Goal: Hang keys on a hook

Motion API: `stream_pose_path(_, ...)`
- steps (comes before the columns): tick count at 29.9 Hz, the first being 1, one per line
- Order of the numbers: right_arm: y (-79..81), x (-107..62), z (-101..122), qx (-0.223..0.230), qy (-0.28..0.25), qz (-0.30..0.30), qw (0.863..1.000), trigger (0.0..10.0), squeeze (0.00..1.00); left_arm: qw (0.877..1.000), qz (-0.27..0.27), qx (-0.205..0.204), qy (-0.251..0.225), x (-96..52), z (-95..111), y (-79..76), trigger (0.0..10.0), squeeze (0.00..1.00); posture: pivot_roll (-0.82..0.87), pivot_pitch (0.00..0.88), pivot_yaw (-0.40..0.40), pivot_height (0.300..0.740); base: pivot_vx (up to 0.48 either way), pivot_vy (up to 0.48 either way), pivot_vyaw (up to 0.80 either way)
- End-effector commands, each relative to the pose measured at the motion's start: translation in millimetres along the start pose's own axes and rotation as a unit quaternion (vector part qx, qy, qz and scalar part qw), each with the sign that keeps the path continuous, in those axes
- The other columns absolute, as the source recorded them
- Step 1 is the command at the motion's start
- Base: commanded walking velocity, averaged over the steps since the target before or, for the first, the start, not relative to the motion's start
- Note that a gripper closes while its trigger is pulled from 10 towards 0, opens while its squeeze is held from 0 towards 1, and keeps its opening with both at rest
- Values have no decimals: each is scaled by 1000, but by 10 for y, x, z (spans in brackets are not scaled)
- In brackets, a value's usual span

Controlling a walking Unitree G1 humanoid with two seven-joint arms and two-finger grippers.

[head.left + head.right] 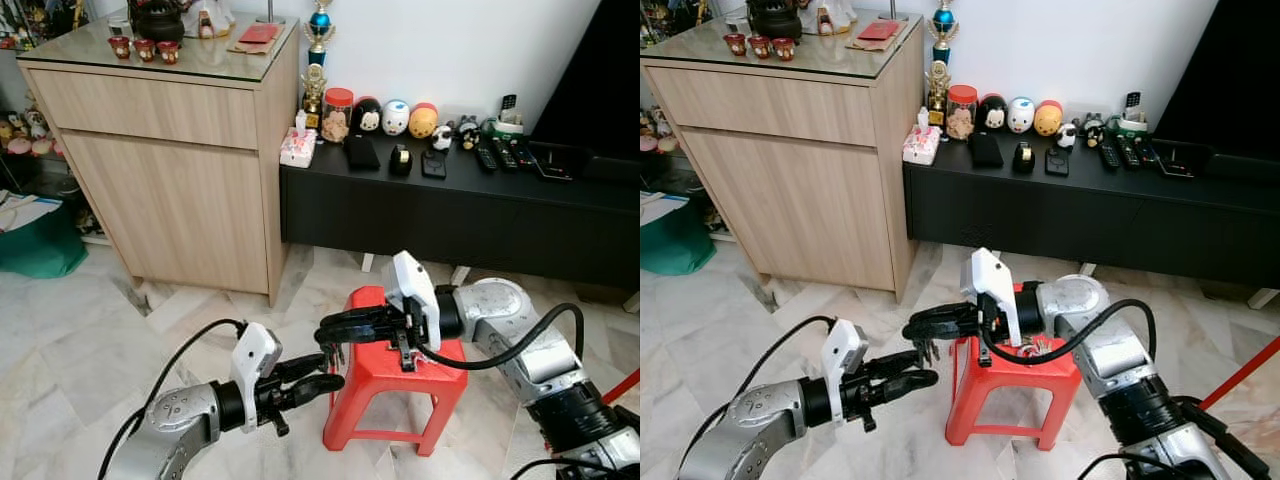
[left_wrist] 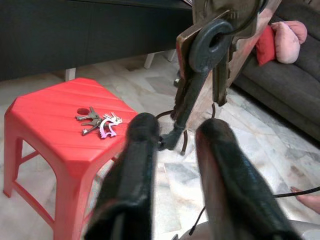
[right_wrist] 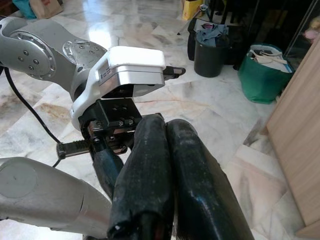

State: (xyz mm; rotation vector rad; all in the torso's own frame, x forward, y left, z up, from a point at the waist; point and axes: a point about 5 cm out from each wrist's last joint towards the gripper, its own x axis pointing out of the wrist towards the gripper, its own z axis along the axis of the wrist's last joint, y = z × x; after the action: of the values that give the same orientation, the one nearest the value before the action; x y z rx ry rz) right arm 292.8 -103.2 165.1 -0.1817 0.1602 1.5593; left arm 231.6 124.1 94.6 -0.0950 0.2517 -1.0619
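Take the red stool [image 1: 395, 375] as your reference. Behind it stand a black low cabinet [image 1: 450, 215] and, beside that, a tall wooden cabinet [image 1: 165, 160]; you won't find a hook on either from here, so I can't tell you where the keys are meant to go.

Your right gripper [image 1: 335, 328] reaches out over the stool's near-left edge with its two fingers pressed together and a bunch of keys between them. Your left gripper [image 1: 320, 378] hovers just off the stool's left side, lower down, fingers parted and holding nothing.

Other keys [image 2: 98, 122] lie flat on the stool's seat, near the small hole in it, untouched.

The risks, as I judge them: both grippers crowd the same corner, so one could knock the other. The other bunch lies flat on slick plastic; a shallow pinch could skid it off the seat onto the marble floor [image 1: 80, 340].
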Motion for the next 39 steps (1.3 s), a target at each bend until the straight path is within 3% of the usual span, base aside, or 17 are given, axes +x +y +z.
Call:
stream_pose_path(1,-19,-13,33,-5,-1,-1,1000,10000,0,1000,-14,4,-9,14,57,-40,0,0,38,0,-95,740,0,0,0)
stream_pose_path(26,-73,-35,-33,4,6,-21,1000,10000,0,999,-33,-4,4,-46,32,-93,0,0,45,0,-96,740,0,0,0)
stream_pose_path(39,-125,-196,-206,19,40,-51,998,10000,0,1000,-12,0,12,-109,22,-43,0,0,45,0,-95,740,0,0,0)
